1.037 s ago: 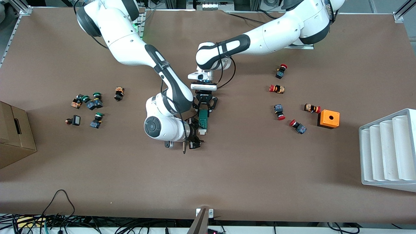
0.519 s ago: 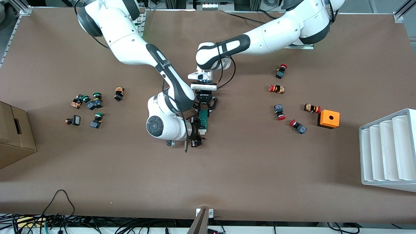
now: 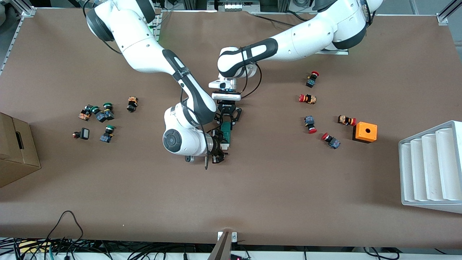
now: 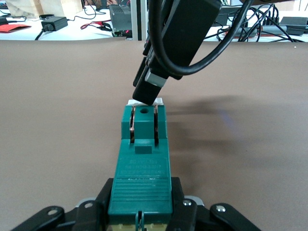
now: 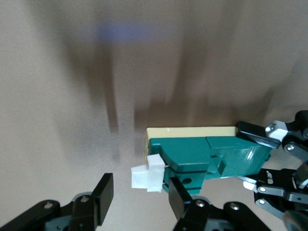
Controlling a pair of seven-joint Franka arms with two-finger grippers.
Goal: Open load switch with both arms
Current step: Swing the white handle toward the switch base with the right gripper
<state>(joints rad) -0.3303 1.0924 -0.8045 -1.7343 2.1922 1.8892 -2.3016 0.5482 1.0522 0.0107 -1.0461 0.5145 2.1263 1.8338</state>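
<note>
**Right gripper closes in on the switch tab – grip not yet made**

Over the last second the right arm draws its wrist in toward the load switch. The right gripper narrows from a wider gap to a middling one. In its wrist view I find the fingers still apart, straddling the white tab, with a gap on at least one side.

The left gripper has not moved. It is clamped on the green body at the end away from the tab. The switch sits at mid-table, between the two scatters of push buttons.

My reading: one arm braces, the other is about to pinch the tab – opening has not begun.

Containers:
- The cardboard box at the right arm's end: contents hidden.
- The white slotted tray at the left arm's end: I see nothing in its slots.
- The orange box beside the tray: I cannot see into its hole.
</note>
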